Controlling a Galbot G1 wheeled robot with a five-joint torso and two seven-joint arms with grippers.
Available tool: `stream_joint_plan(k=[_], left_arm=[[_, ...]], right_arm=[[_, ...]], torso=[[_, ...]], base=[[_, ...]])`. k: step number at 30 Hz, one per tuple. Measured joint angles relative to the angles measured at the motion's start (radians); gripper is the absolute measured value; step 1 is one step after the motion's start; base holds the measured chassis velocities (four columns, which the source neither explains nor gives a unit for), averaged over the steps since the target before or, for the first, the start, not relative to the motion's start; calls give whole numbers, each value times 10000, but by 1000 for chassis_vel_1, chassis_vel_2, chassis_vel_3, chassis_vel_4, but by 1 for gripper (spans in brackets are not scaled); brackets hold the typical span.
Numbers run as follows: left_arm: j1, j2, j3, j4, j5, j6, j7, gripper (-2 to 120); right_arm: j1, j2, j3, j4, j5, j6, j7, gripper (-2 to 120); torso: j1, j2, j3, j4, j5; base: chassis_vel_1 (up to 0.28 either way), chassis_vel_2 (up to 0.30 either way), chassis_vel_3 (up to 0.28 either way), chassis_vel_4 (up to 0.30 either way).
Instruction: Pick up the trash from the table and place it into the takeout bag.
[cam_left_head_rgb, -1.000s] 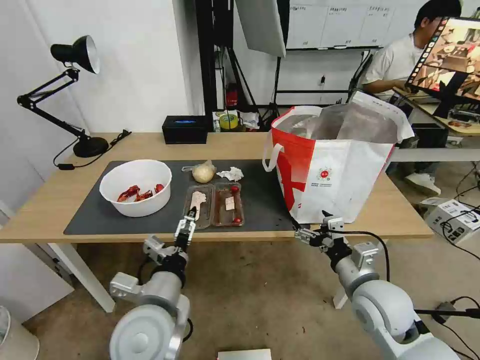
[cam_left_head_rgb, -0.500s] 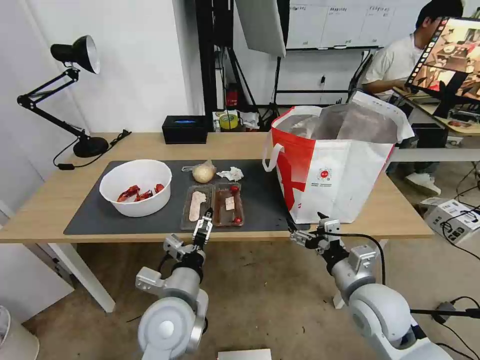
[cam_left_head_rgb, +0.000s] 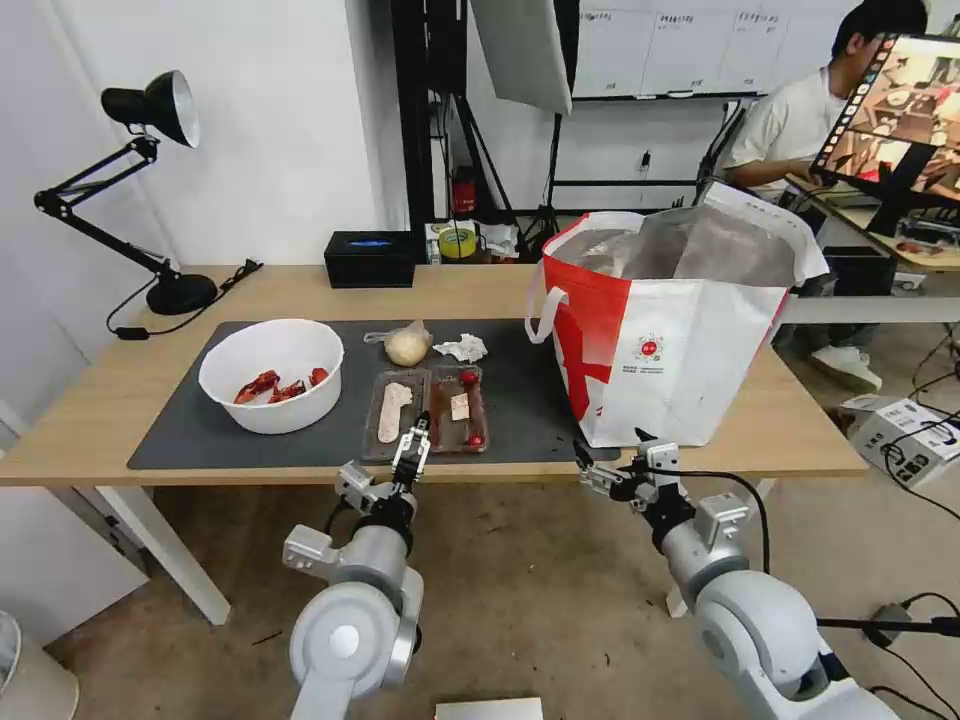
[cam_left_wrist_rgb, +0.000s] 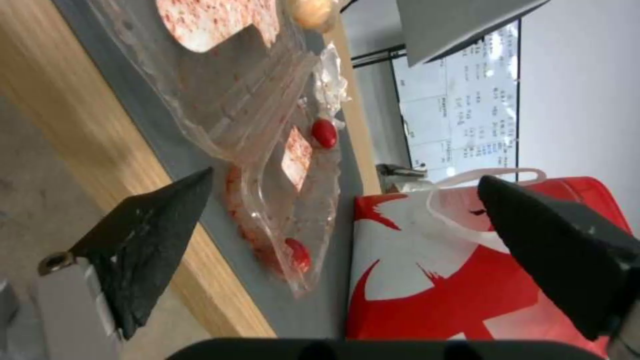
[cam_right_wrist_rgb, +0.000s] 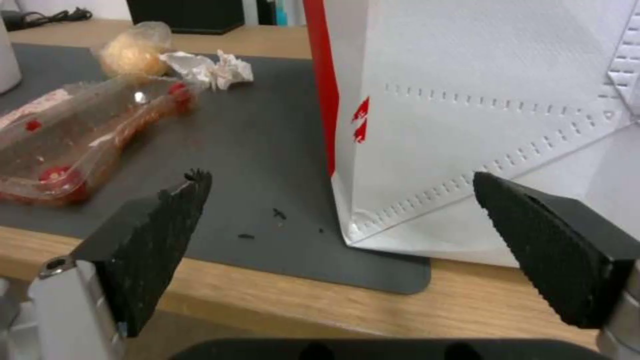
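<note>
At the table's near edge your left gripper (cam_left_head_rgb: 412, 447), jaws spread wide, sits just short of the clear tray (cam_left_head_rgb: 428, 408), whose long axis runs away from you; the tray lies straight ahead, so this arm is nearer. Your right gripper (cam_left_head_rgb: 612, 470), also open, waits by the takeout bag (cam_left_head_rgb: 670, 340). Both hover a little above table (cam_left_head_rgb: 90, 400) height; beyond, bowl (cam_left_head_rgb: 272, 374), bun (cam_left_head_rgb: 407, 345), tissue (cam_left_head_rgb: 461, 348).
</note>
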Motion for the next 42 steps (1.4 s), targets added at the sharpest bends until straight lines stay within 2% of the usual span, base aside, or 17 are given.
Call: stream_joint_plan(k=[11, 42], left_arm=[[-446, -71, -14, 570, -52, -88, 2, 100], [-499, -2, -81, 656, -204, -48, -60, 100]], right_arm=[[-29, 15, 52, -44, -17, 9, 2, 100], [-215, 123, 41, -79, -167, 33, 16, 100]], torso=[[0, 0, 0, 0, 0], [-1, -1, 0, 0, 0]], base=[[0, 0, 0, 0], [0, 0, 0, 0]])
